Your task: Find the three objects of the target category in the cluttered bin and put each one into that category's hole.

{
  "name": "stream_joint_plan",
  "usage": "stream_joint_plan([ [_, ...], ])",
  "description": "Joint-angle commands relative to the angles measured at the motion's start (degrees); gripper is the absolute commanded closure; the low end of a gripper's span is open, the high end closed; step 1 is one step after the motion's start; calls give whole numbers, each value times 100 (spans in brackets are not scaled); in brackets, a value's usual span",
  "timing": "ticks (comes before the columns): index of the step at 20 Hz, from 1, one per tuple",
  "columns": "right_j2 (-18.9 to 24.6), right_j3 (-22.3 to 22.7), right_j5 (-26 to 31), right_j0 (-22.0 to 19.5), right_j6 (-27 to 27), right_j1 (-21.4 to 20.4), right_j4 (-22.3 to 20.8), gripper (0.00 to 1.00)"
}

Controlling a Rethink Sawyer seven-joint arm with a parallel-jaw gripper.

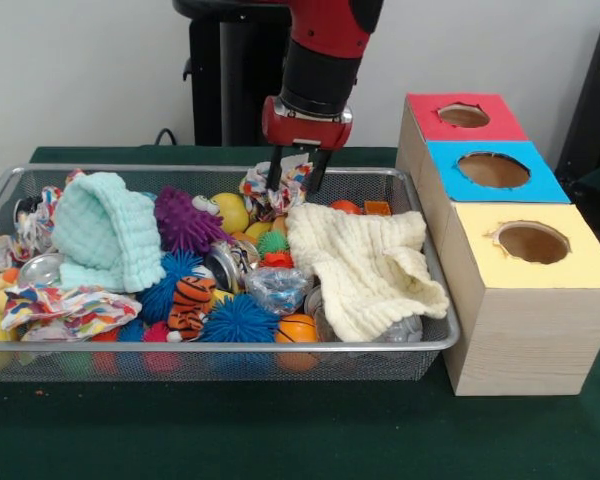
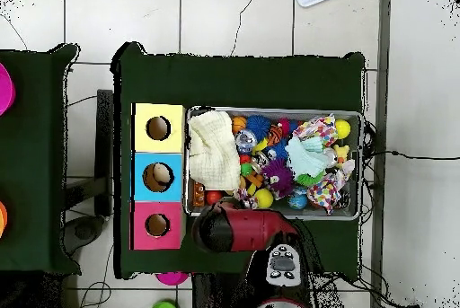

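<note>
1. My gripper [image 1: 293, 178] hung over the far rim of the wire bin [image 1: 220, 347], its two fingers open at a crumpled, colourfully printed wrapper [image 1: 272, 192]. I judged the wrapper not yet held because the fingers stood wide apart.
2. The wrapper sat at the fingertips, half resting on the heap below, so I took it as not yet gripped and still lying in the bin.
3. To one side of my gripper stood the wooden box [image 1: 510, 290] with three holes: red [image 1: 464, 115], blue [image 1: 493, 169] and yellow [image 1: 532, 241]. The red was nearest me, so a short sideways move would have served, if red was the wrapper's hole; I could not tell which one was.
4. Just below and in front of my gripper lay a cream cloth [image 1: 365, 270], draped over other items and probably hiding some.
5. Further off lay a similar printed wrapper [image 1: 65, 308], beside a mint cloth [image 1: 105, 232]; I judged it a likely later pick.
</note>
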Motion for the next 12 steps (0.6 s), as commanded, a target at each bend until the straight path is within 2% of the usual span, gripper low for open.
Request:
stream_joint_plan([
  [1, -265, -741, 325, 226, 714, 527, -43, 0],
  [8, -603, -905, 519, 441, 567, 780, -137, 0],
  [12, -794, -1007, 389, 543, 560, 929, -165, 0],
])
